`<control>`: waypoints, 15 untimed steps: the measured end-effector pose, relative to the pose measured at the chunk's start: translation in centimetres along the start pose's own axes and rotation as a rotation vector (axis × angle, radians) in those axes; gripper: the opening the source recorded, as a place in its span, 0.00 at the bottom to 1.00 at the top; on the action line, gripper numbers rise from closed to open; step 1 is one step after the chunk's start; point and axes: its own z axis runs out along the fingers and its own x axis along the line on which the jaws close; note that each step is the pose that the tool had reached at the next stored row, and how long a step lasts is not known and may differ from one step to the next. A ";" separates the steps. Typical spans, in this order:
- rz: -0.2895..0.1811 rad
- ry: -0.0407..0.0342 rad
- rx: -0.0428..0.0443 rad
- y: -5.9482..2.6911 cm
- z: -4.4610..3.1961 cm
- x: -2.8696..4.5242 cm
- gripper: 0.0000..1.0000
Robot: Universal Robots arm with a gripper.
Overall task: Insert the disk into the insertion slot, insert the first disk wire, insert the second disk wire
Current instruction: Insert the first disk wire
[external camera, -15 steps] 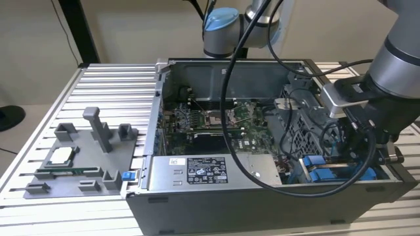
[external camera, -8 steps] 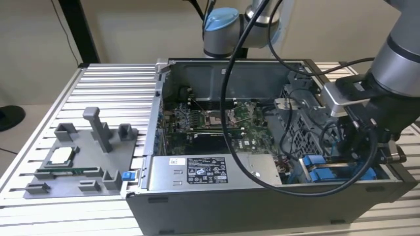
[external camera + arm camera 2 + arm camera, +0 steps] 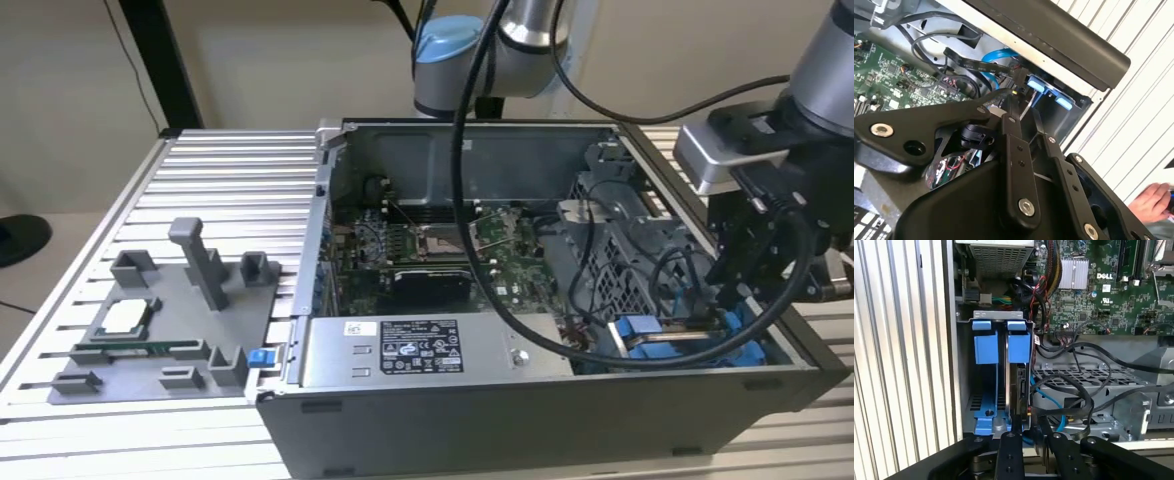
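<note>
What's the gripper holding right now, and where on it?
Looks like a disk wire, pinched by the gripper at its connector end; the disk is standing edge-on in the insertion slot.

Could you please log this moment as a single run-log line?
step: disk wire insertion | gripper: at slot, nearest disk | disk: on edge in slot | cables: black one runs to gripper at disk's end

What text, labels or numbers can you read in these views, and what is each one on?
Black-and-white label on the silver power-supply box: print too small to read.
Small white sticker beside it: too small to read.
White lettering on the green board, first wrist view: a maker's mark; finer print nearby is too small to read.
Insertion slot, blue tabs: blank.
</note>
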 end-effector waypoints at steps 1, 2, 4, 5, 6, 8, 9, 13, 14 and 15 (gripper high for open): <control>0.000 -0.0001 0.0000 0.00 0.00 0.00 0.00; 0.000 -0.0002 -0.0001 0.00 0.00 0.00 0.00; 0.000 -0.0001 -0.0001 0.00 0.00 0.00 0.00; 0.000 0.0002 -0.0016 -0.05 -0.01 -0.01 0.00; 0.001 0.0006 -0.0073 -0.15 -0.01 -0.01 0.00; 0.004 0.0013 -0.0381 -0.47 0.06 -0.02 0.00; 0.006 0.0018 -0.0549 -0.63 0.08 -0.01 0.00; 0.013 0.0041 -0.1278 -1.35 0.20 -0.03 0.00; 0.015 0.0046 -0.1450 -1.54 0.23 -0.03 0.00; 0.016 0.0051 -0.1616 -1.72 0.26 -0.03 0.00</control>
